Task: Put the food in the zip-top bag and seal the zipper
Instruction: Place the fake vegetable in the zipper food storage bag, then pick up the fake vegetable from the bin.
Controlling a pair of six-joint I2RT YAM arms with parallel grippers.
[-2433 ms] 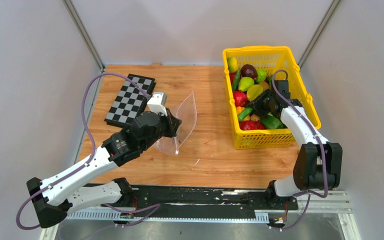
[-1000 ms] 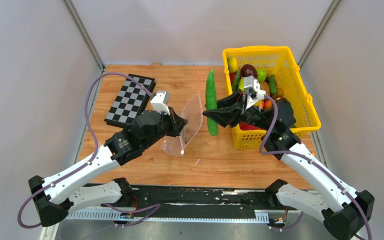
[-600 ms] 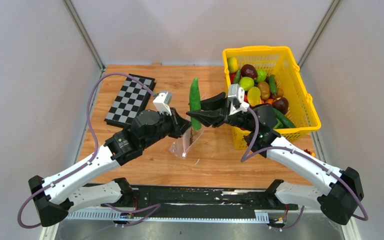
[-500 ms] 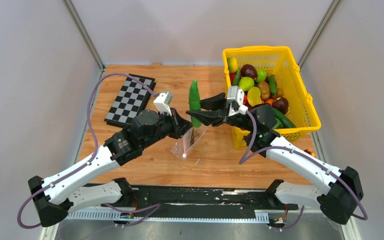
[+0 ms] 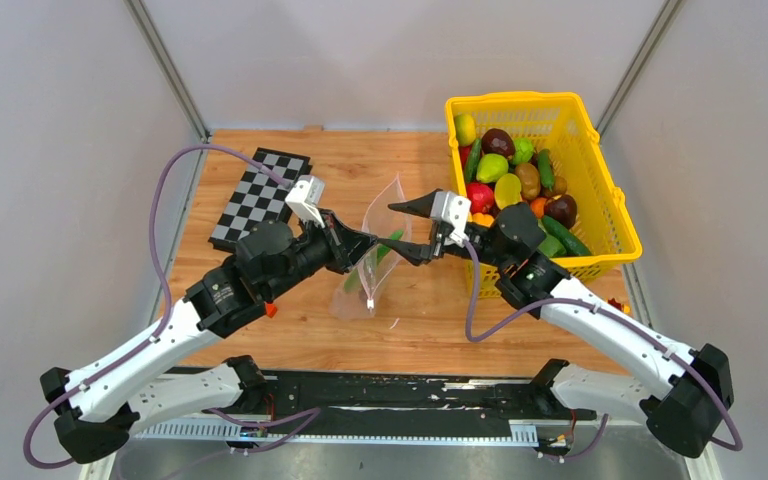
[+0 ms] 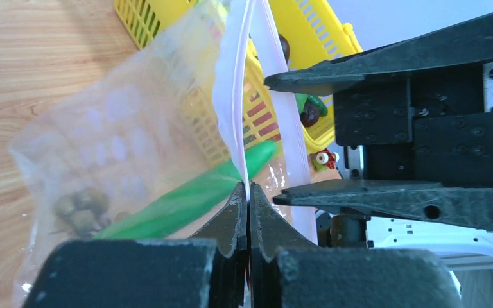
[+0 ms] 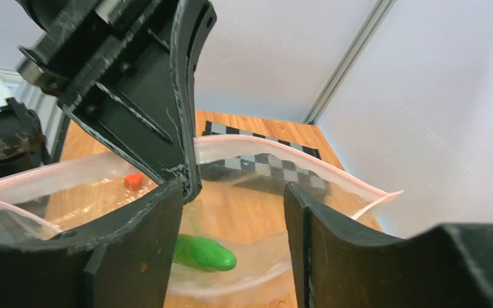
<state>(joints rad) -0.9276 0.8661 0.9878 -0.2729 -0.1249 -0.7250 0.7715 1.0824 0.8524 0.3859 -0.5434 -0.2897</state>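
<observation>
My left gripper is shut on the zipper strip of the clear zip-top bag and holds its mouth up and open. A long green cucumber lies slanted inside the bag; it also shows in the left wrist view and the right wrist view. My right gripper is open and empty at the bag's mouth, with both fingers on the same side of the right rim. Some brown pieces are in the bag too; the rest of the food lies in the yellow basket.
The yellow mesh basket stands at the back right, close behind my right arm. A chessboard lies at the back left. A small orange-red block lies on the table by my left arm. Walls close in on both sides.
My right gripper carried the cucumber from the basket to the bag's mouth and let it go. The cucumber now lies in the bag. The left arm has risen slightly with the bag.
</observation>
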